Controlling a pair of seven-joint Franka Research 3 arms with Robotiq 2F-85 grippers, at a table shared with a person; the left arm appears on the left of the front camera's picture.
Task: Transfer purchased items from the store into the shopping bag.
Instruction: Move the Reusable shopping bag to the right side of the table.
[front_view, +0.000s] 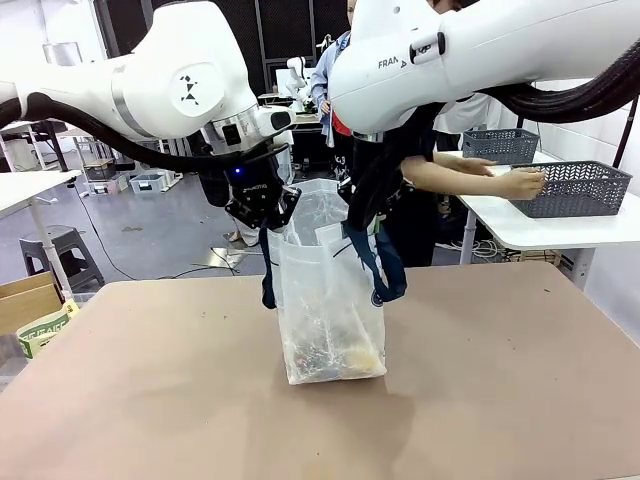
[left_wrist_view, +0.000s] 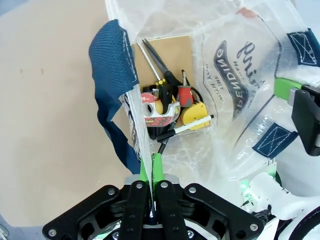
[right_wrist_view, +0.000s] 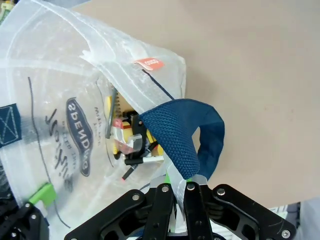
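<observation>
On table (front_view: 150, 400), translucent shopping bag (front_view: 325, 290), navy handles (front_view: 386, 272)

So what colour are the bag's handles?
The handles are navy blue, clearest in the right wrist view.

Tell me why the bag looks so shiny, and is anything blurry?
Left wrist view: light glints off the crinkly shopping bag, yet the purchased items inside look sharp. Front view: a soft shadow lies on the table beside the bag.

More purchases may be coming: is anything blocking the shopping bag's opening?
Nothing visible does. The shopping bag stands open, jaws pinching opposite rims; its navy handles hang outside, and the items lie at the bottom.
</observation>
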